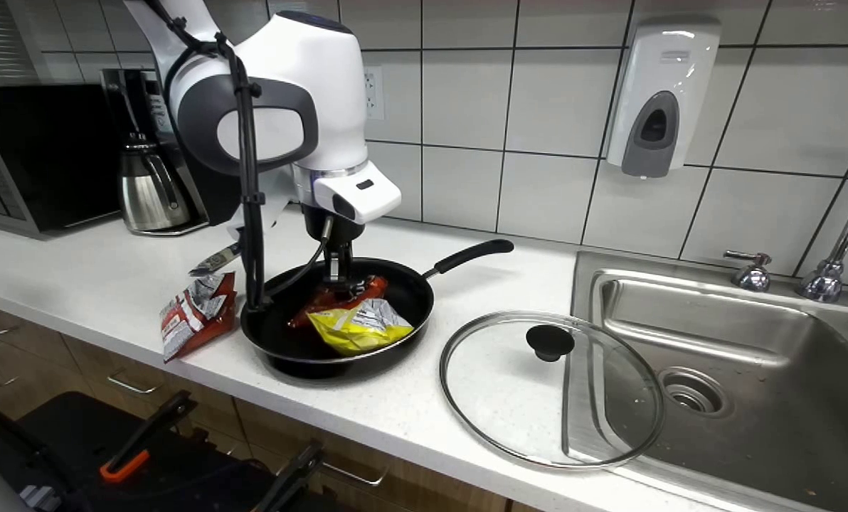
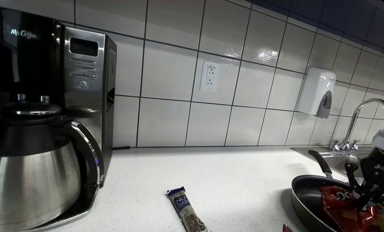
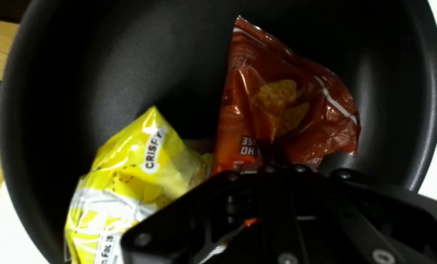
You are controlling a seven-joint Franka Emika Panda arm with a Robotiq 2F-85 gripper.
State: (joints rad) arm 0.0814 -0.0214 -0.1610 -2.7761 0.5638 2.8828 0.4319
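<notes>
My gripper [image 3: 274, 156] points down into a black frying pan [image 3: 130, 62]. Its fingers are together, pinching a red bag of chips [image 3: 246, 113] that lies in the pan. The bag bunches up at the fingertips; the tips themselves are dark and partly hidden. A yellow bag [image 3: 138, 172] lies beside the red one in the pan. In an exterior view the gripper [image 1: 337, 283] is low over the pan [image 1: 408, 288], with the yellow bag [image 1: 356, 328] in front of it. An exterior view also shows the gripper [image 2: 361, 204] on the red bag [image 2: 335, 207].
Another red bag [image 1: 200, 316] stands left of the pan near the counter edge. A nut bar [image 2: 189, 211] lies on the counter. A glass lid [image 1: 509, 387] lies partly over the sink [image 1: 772, 341]. A coffee maker [image 2: 85, 74] and a microwave [image 1: 47, 156] stand at the left.
</notes>
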